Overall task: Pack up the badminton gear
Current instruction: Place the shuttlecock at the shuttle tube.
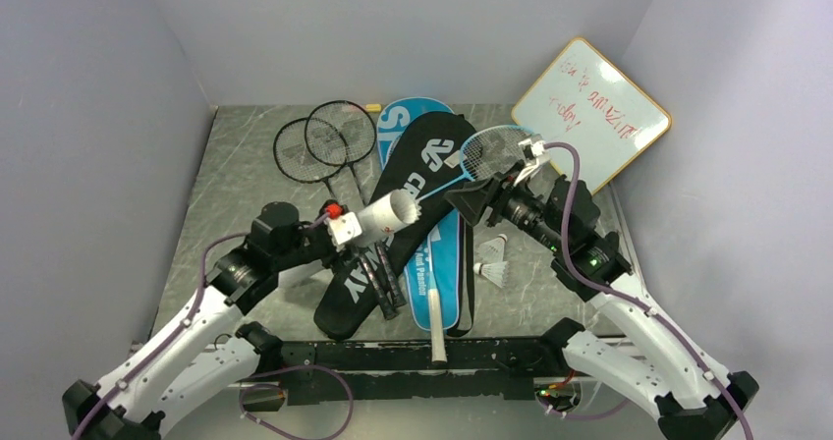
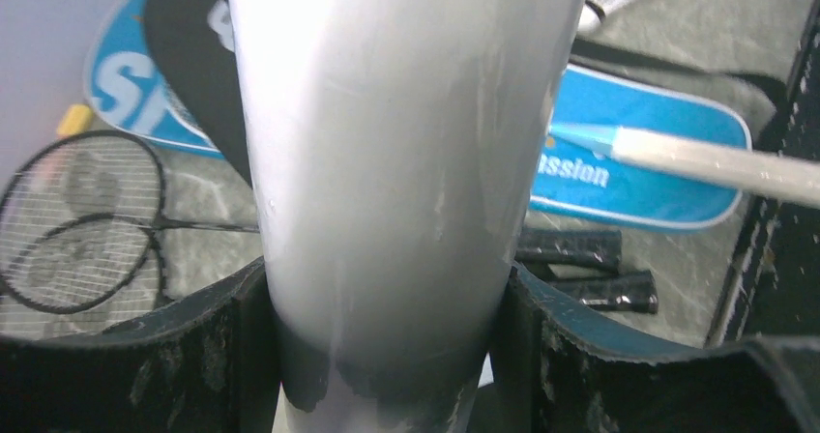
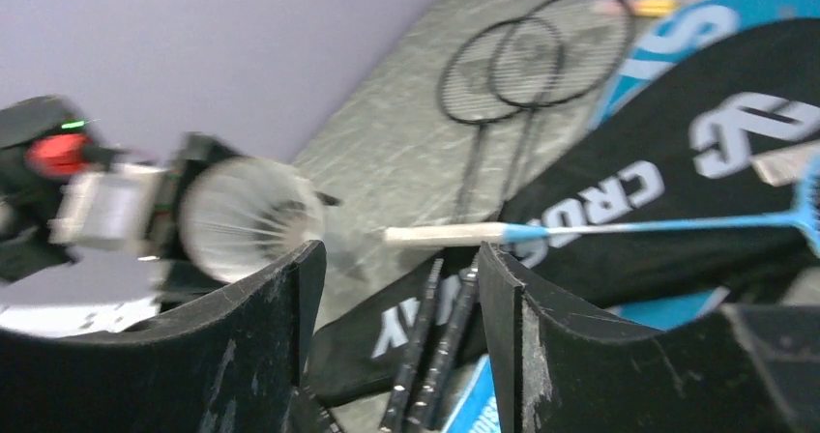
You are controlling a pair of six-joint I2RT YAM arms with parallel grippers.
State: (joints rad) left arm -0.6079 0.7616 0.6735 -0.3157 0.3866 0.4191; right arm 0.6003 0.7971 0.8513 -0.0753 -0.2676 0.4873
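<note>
My left gripper (image 1: 346, 232) is shut on the white cardboard tube (image 1: 383, 217) and holds it above the covers, mouth toward the right arm. The tube fills the left wrist view (image 2: 406, 114) between the fingers (image 2: 237, 356). My right gripper (image 1: 473, 204) is open and empty, facing the tube's mouth (image 3: 247, 216), where white feathers show. Two shuttlecocks (image 1: 493, 261) lie on the table under the right arm. Two black rackets (image 1: 324, 140) lie at the back left. One light-blue racket (image 1: 488, 151) lies across the black CROSSWAY cover (image 1: 427, 180) and another on the blue cover (image 1: 405, 118).
The wood-framed whiteboard (image 1: 592, 111) leans in the back right corner. A small yellow marker (image 1: 373, 107) lies at the back wall. Grey walls close in the table on three sides. The black racket handles (image 1: 383, 283) and one blue racket's white handle (image 1: 435, 327) reach toward the near edge.
</note>
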